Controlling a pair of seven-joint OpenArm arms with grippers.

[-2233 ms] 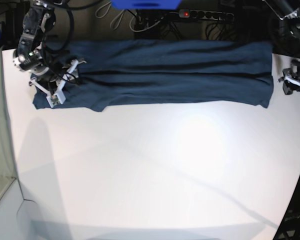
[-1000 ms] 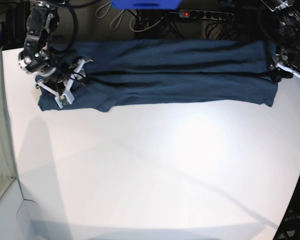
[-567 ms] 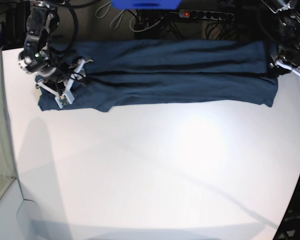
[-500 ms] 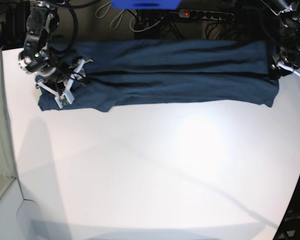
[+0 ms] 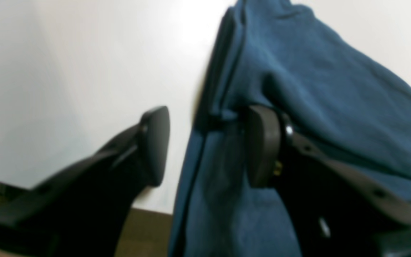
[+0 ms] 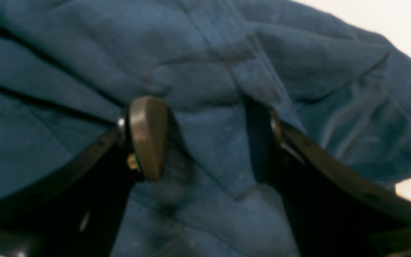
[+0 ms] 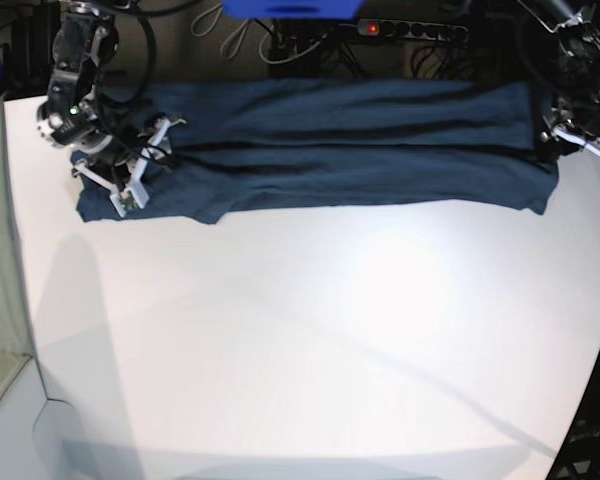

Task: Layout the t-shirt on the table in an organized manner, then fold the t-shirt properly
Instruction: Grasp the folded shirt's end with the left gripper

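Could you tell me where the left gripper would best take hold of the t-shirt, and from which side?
Probably the hem edge at the t-shirt's end by the left gripper, approached from beyond that end: the edge stands between its open jaws, and the table beside it is bare.

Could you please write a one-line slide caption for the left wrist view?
Left gripper open astride the hem edge of the navy t-shirt on the white table.

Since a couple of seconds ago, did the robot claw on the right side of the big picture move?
Yes. The left end effector moved a little down and across at the t-shirt hem.
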